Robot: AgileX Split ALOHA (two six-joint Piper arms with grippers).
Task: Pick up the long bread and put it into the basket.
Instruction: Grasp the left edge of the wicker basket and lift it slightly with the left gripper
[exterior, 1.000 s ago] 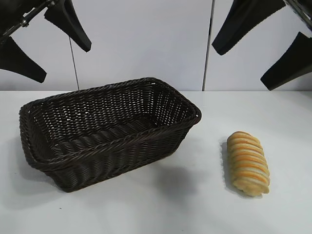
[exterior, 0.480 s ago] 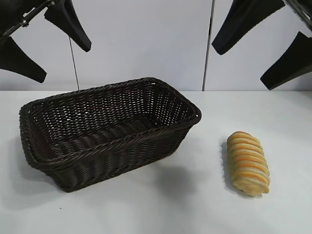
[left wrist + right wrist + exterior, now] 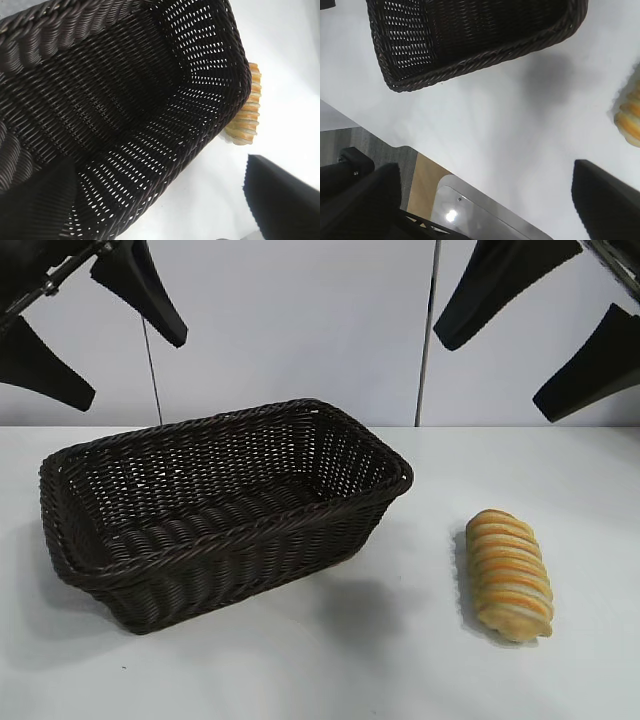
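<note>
Nothing's moved: both grippers, left & right, hang high w/ fingers wide, holding nothing.

Basket dark brown woven wicker; long bread golden-tan, orange-cream stripes.

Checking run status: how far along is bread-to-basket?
Nothing done yet. The long bread lies on the table, right of the empty basket. Left gripper and right gripper hang high, jaws open, holding nothing. Left: grasp, lift, place.

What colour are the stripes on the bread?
Orange and cream stripes on the long bread, clearest in the exterior view.
</note>
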